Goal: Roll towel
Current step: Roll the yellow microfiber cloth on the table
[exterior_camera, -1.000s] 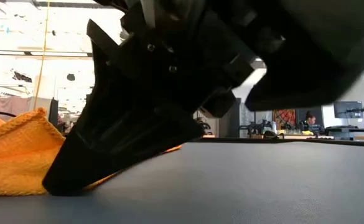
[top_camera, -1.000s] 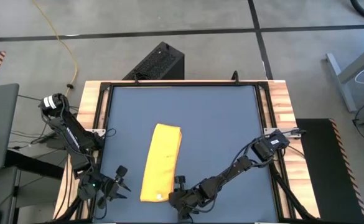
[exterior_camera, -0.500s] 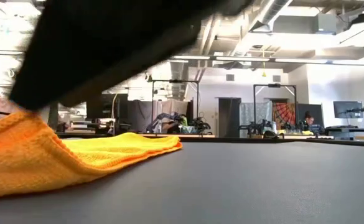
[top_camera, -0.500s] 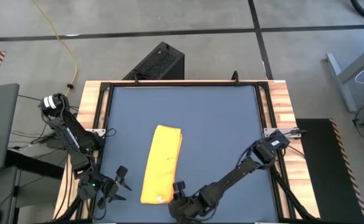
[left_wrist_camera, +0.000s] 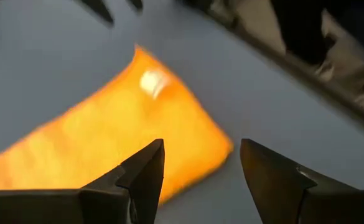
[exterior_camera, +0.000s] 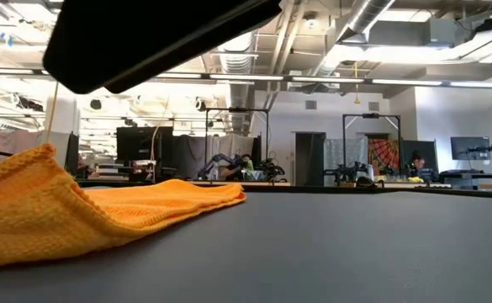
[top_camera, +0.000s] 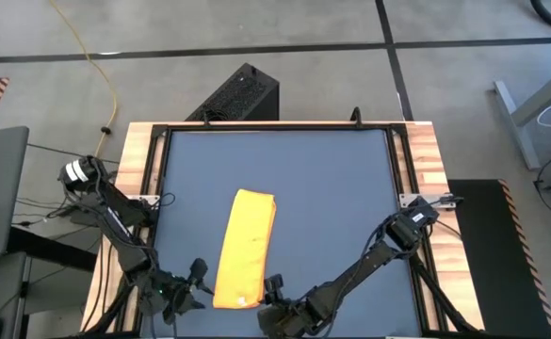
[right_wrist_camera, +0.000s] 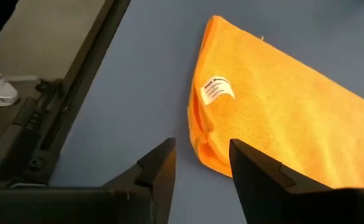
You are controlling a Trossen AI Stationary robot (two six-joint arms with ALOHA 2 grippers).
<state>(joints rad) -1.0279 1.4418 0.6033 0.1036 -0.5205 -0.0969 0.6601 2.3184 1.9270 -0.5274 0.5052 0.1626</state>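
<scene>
Near the table's [top_camera: 332, 179] front edge, both grippers, left [top_camera: 194, 279] and right [top_camera: 273, 288], are hovering part open, flanking the folded towel's [top_camera: 245, 247] near end; their fingertips are clearly visible.

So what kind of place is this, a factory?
More likely a robotics lab or workshop: a concrete floor with taped lines, exposed ceiling ducts, and other benches with equipment behind the table.

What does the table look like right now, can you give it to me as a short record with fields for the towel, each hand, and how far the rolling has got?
towel: yellow-orange towel folded into a long strip, lying flat on the blue-grey table, white label near its front end
left hand: left hand open, beside the towel's front left corner, holding nothing
right hand: right hand open, by the towel's front right corner, holding nothing
rolling: not started; no rolled part visible
</scene>
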